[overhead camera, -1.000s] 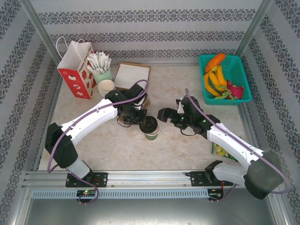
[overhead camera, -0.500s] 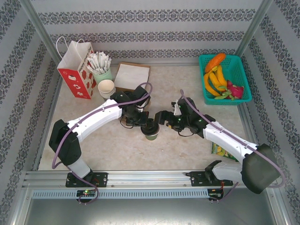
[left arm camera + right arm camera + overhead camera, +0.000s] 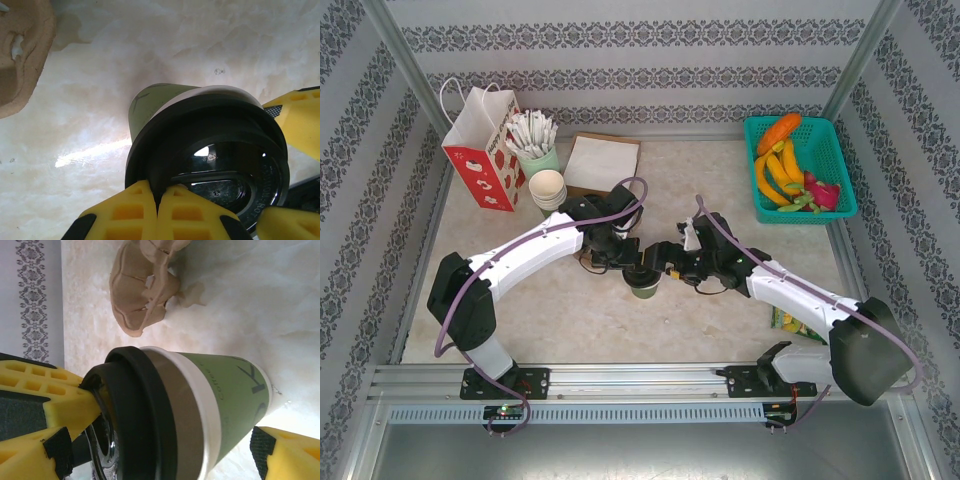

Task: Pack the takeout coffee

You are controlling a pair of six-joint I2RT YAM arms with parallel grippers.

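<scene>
Takeout coffee (image 3: 643,284) is mid-table between both arms: your left gripper (image 3: 157,200) is clenched on the black lid's rim, and the right gripper (image 3: 667,268) is spread wide around the cup body, contact unclear. Room: bare table (image 3: 620,330) toward the near rail, brown pulp carrier (image 3: 142,290) just behind the cup, teal basket (image 3: 832,150) and red gift bag (image 3: 480,160) well apart at the far corners. Readable: a large dark "K" on the green wall; smaller print beside it is too blurred.
</scene>
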